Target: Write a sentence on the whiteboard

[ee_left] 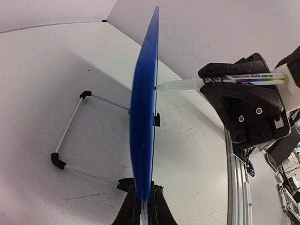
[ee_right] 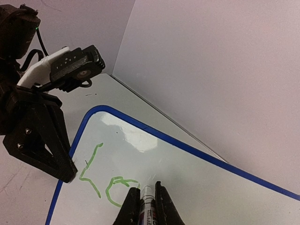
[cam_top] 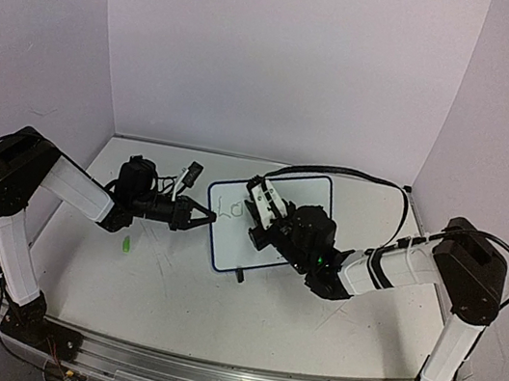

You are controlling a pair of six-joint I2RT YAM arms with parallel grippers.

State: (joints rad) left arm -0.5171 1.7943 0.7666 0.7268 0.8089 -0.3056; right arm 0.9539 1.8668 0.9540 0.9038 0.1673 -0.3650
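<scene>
The whiteboard stands tilted at mid table, blue-rimmed. In the left wrist view it is seen edge-on. My left gripper is shut on its left edge. My right gripper is shut on a white marker whose tip rests against the board face. Of the sentence, thin green strokes show: an L and a looped letter just left of the tip.
A green marker cap lies on the table left of the board. A wire stand props the board from behind. White walls enclose the back and sides. An aluminium rail runs along the near edge.
</scene>
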